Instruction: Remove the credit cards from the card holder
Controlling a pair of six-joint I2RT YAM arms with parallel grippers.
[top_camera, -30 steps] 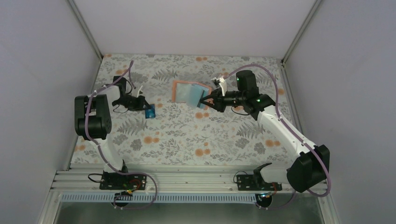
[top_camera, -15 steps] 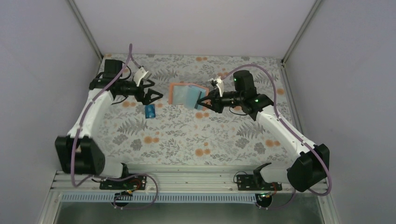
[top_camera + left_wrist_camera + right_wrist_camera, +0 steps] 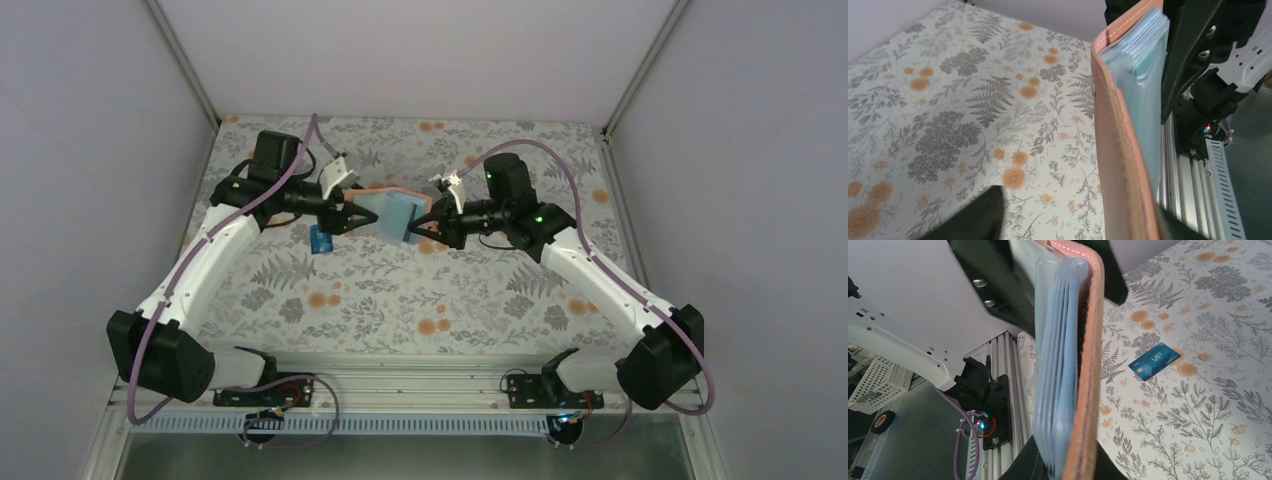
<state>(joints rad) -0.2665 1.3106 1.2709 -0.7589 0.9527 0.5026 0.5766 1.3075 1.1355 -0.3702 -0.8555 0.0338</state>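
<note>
left claw (image 3: 352,215): jaws wide, straddling one edge of the card holder (image 3: 392,207), one finger well clear | right claw (image 3: 425,226): clamped on the opposite edge, holding it up | change: left arm had crossed over from the released blue card (image 3: 320,240), lying flat on bench (image 3: 400,300) | meaning: one card out, next pull probably due

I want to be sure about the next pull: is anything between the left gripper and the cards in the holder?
Nothing visible is. The left gripper stands open around one edge of the card holder, which the right gripper holds by the opposite edge. The blue card lies on the table, off to the side.
</note>
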